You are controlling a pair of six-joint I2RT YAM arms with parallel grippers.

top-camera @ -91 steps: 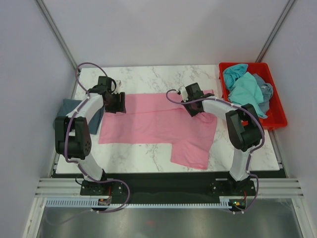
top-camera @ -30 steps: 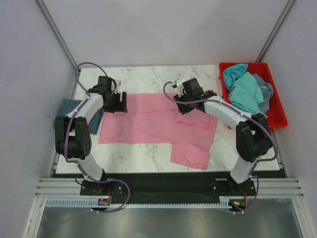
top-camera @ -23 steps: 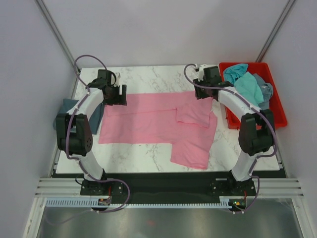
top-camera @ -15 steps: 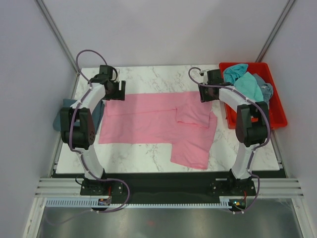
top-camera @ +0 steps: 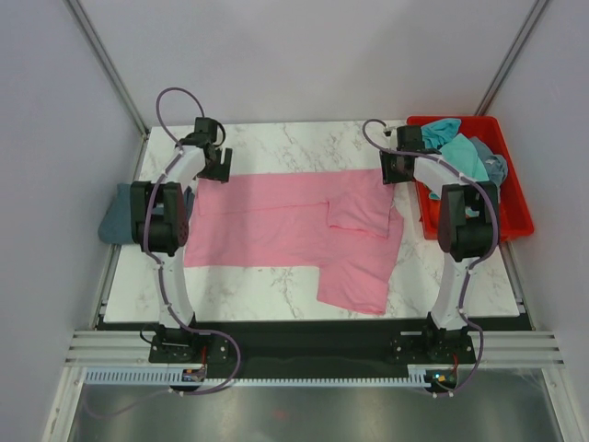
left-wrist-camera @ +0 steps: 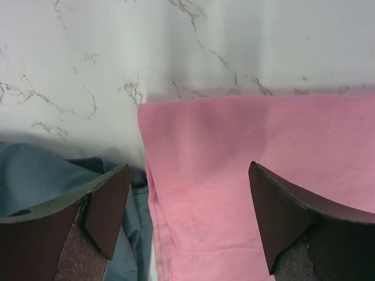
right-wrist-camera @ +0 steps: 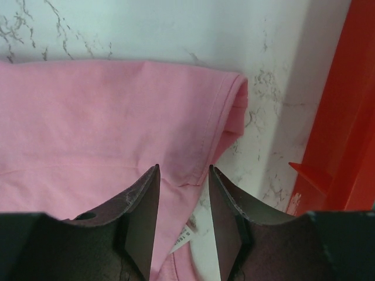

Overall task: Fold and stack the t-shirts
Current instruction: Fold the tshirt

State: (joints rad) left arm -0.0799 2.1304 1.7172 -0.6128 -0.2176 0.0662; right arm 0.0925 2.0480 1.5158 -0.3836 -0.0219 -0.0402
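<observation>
Both arms stretched to far edge since a second ago; right sleeve now folded inward. Pink shirt (top-camera: 276,226) flat on table (top-camera: 276,143). Left gripper (top-camera: 213,168) spread wide over its far-left corner; right gripper (top-camera: 398,169) barely parted, empty, over far-right corner by red crate (top-camera: 515,219). Risk: left finger snags blue shirt (left-wrist-camera: 35,175) alongside; right misses hem.

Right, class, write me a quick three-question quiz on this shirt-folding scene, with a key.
1. True or false: the left gripper is shut on the pink t-shirt.
2. Where does the turquoise t-shirt lie? A in the red crate; B on the floor; C on the pink t-shirt.
3. Fill in: the right gripper is at the pink t-shirt's far ___ corner.
Key: 1 false, its jaws stand open; 2 A; 3 right.
</observation>
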